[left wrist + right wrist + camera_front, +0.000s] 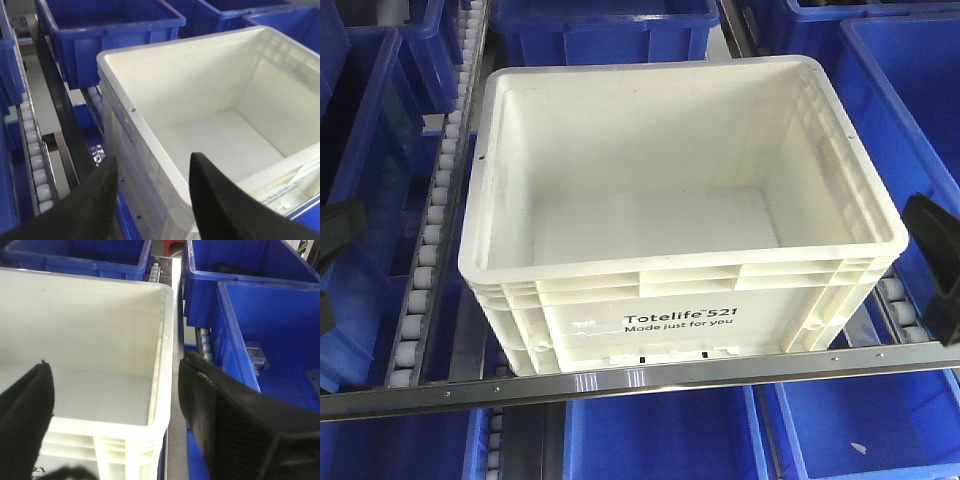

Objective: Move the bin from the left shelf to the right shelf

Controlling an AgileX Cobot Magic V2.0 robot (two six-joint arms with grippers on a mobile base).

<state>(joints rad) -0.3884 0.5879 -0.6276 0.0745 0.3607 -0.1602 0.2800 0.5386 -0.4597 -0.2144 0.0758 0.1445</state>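
White bin resting empty on roller shelf among blue bins — left end effector and right end effector spread, clear of the white bin on opposite sides

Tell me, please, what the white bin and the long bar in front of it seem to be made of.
The white bin looks like moulded plastic, smooth and slightly glossy: ribbed rim, one-piece walls, printed black lettering. The bar looks like bare metal, probably aluminium or steel: silvery, with bright reflections and small fastener holes along it.
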